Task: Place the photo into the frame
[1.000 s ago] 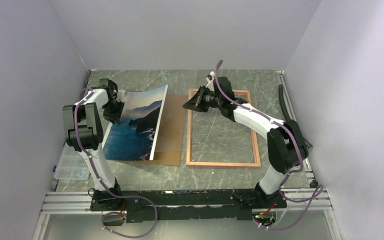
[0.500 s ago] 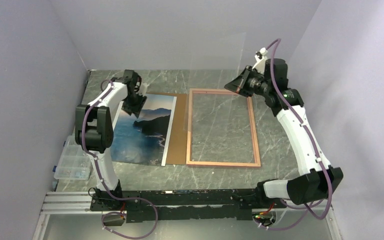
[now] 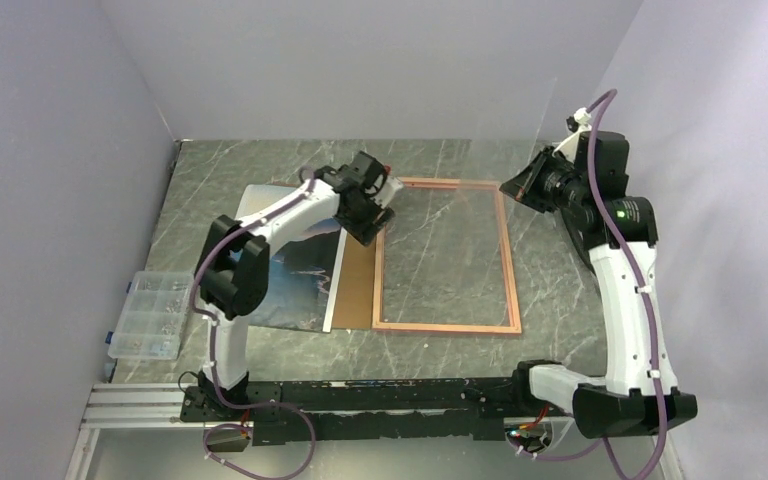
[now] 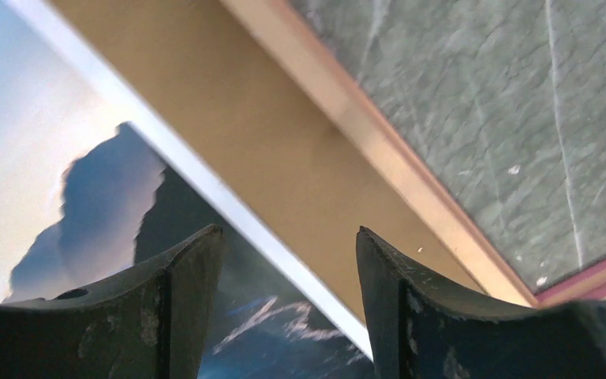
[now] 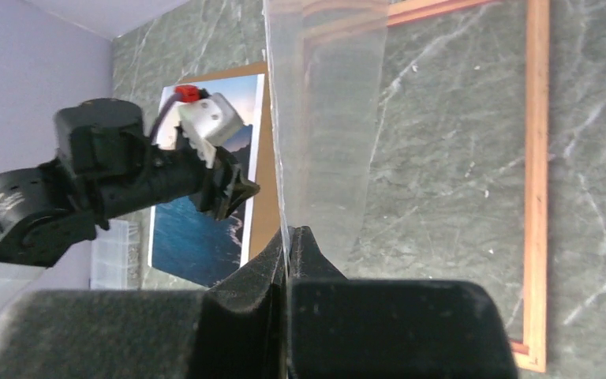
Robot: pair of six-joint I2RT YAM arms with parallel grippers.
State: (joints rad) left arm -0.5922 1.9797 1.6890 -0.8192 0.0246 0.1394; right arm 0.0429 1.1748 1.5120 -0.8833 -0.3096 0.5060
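The photo, a blue coast scene, lies flat on a brown backing board left of the frame. The frame rests flat on the table, its thin border pinkish-brown. My left gripper hovers open over the photo's right edge near the frame's top left corner. In the left wrist view its fingertips straddle the photo, the board and the frame border, holding nothing. My right gripper is raised at the back right. It is shut on the edge of a clear pane.
A clear plastic compartment box sits at the table's left edge. Lilac walls close in the left, back and right sides. A metal rail carrying both arm bases runs along the near edge.
My left gripper moved right from the photo's upper left to the frame's left border and opened; the photo now lies flat. My right arm swung further right, lifting the clear pane.
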